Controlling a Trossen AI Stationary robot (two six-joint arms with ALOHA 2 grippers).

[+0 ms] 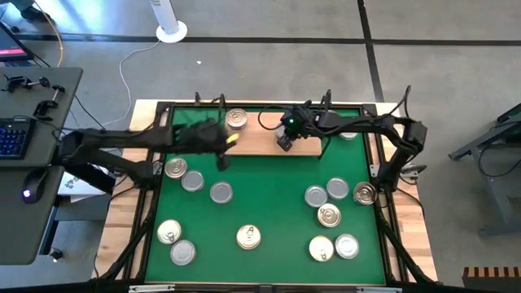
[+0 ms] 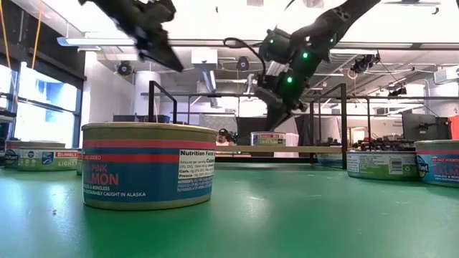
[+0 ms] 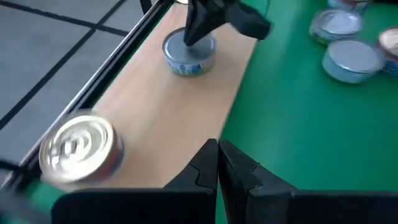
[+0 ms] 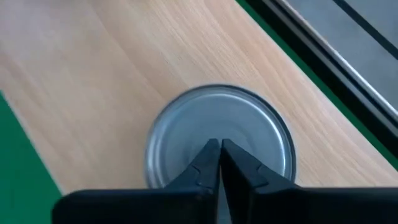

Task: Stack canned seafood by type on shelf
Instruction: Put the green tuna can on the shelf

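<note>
Two cans are seen on the shelf (image 1: 260, 140): a gold-lidded can (image 1: 236, 120) and a silver-lidded can (image 4: 219, 144). Thirteen cans are counted on the green mat (image 1: 269, 207). The right claw (image 4: 219, 163) is closed empty above the silver-lidded can; the left claw (image 3: 217, 165) is closed, empty.

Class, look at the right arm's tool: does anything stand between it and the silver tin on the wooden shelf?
Nothing visible does. The right tool is shut directly above the silver tin, which sits on the shelf.

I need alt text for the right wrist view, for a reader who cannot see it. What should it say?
The shut right gripper hangs over a silver-lidded can standing on the tan wooden shelf; whether it touches the lid cannot be told. Green mat shows beside the shelf, and a black rail runs along its other edge.
</note>
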